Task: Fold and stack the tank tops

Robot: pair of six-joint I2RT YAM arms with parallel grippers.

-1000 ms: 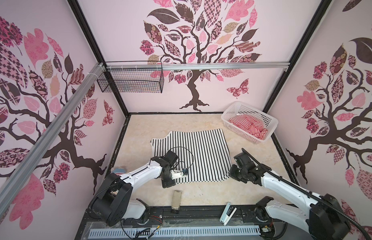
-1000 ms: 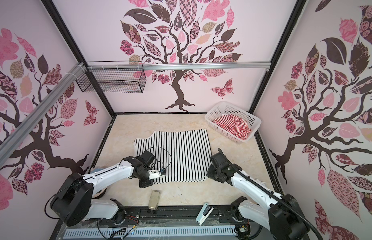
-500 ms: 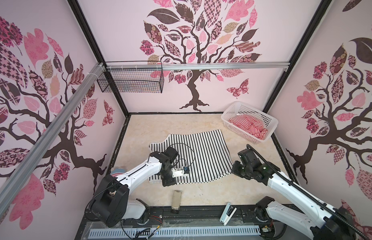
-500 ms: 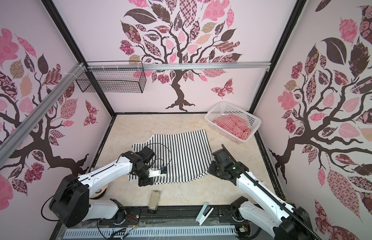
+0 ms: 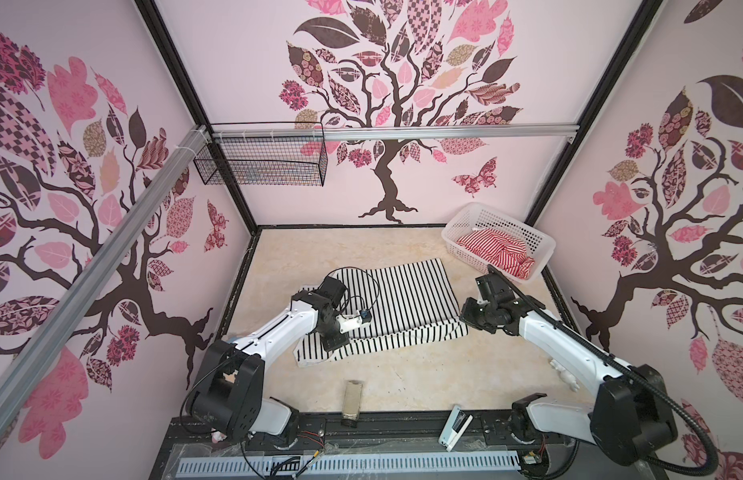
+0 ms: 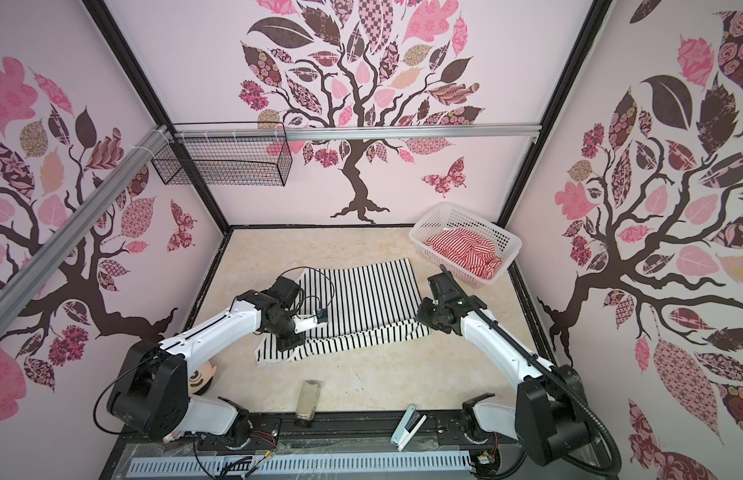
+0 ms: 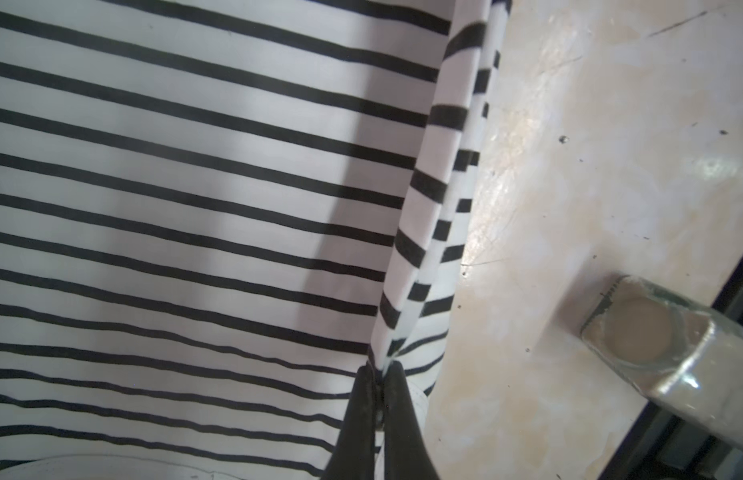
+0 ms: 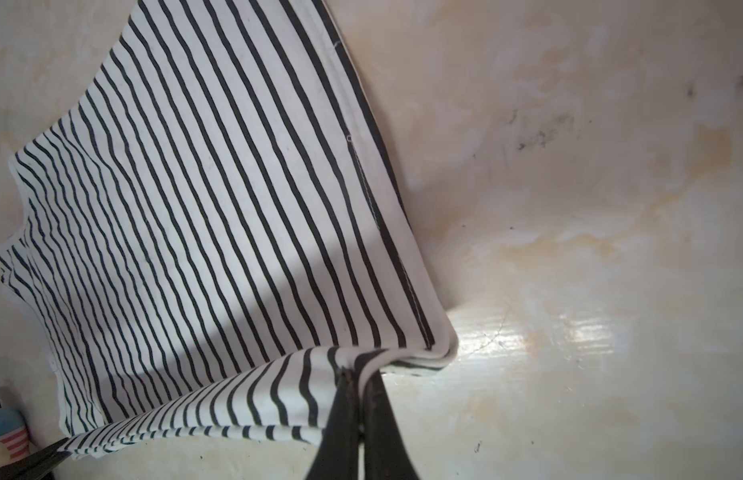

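Near edge of the desk (image 5: 320,257): a small clear block (image 5: 352,399) and a white stapler-like tool (image 5: 455,428). Both lie well apart from the cloth, and neither looks part of the job.

Middle of the desk: the black-and-white tank top (image 5: 403,295) is spread crosswise, stripes running near to far. The left claw (image 7: 380,368) is clenched on a bunched edge of it toward the desk's left side. The right claw (image 8: 357,374) is clenched on a hem corner toward the right side. Both wrist views show fabric squeezed between the black fingers. The near long side is raised between the two pinches, with a doubled strip showing beneath. My reading is that a first lengthwise fold is under way but not yet laid flat.

Far right corner: a white lattice basket (image 5: 513,228) of hard plastic, a rounded rectangle with open-holed walls. The red-and-white tank top (image 5: 498,253) lies crumpled inside it, unfolded.

Progress, as I judge it: early.
- Lay down this fold and fold again to a compact packet.
- Fetch and fold the second top.
- Stack the two.

Materials:
- The cloth is a thin, soft knit that hangs limp from the pinches.
- It has narrow black stripes on white, wavy where the cloth is slack, and a stitched hem along one edge.
- The desk is glossy, pale, marbled and scuffed, so the cloth should slide on it easily.
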